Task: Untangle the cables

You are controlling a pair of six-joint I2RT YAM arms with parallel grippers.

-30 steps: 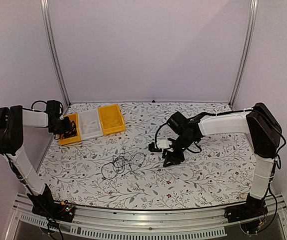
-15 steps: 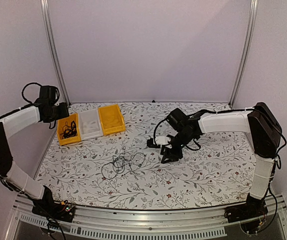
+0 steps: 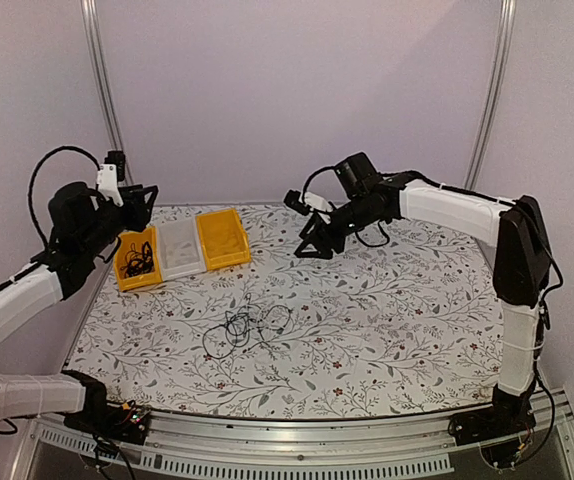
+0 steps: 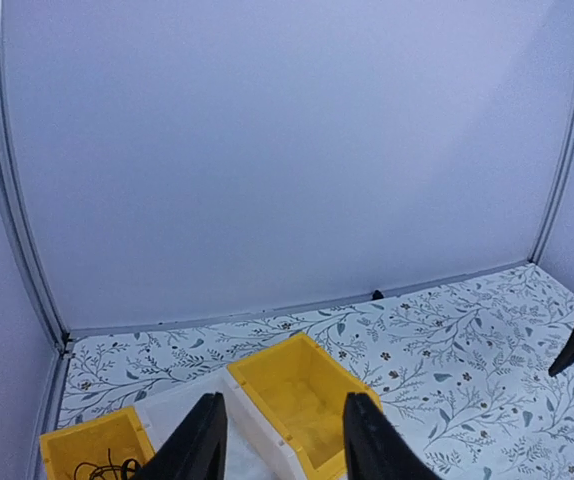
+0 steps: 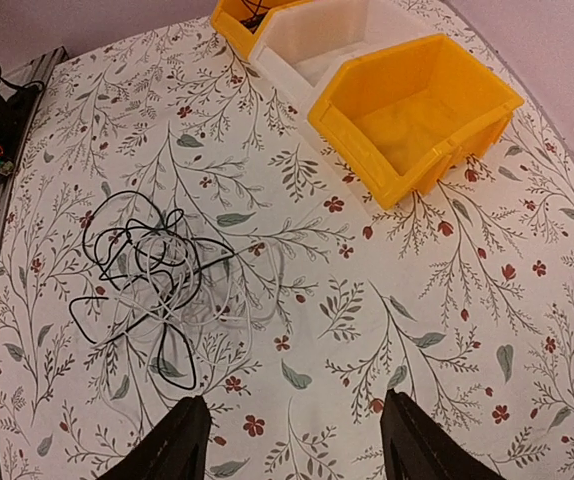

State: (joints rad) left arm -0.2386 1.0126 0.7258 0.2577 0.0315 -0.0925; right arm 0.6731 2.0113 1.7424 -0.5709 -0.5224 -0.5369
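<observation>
Status: one cable binned, main knot untouched

Jaws on both arms stood apart with nothing between them. Left gripper point(image 4: 285, 425) hung high over the far-left bins. Right gripper point(image 5: 295, 410) hung high over the far middle of the table point(image 3: 417, 320), well apart from any wire. One thin black cable point(image 3: 137, 262) lay coiled in the left yellow bin point(image 3: 127, 284); I'd call that one done. The tangle point(image 3: 245, 328), black loops with a pale wire through them, lay near centre-left on the table. White bin point(image 3: 179, 255) and right yellow bin point(image 3: 225, 240) showed no cable. Most of the job was left.
</observation>
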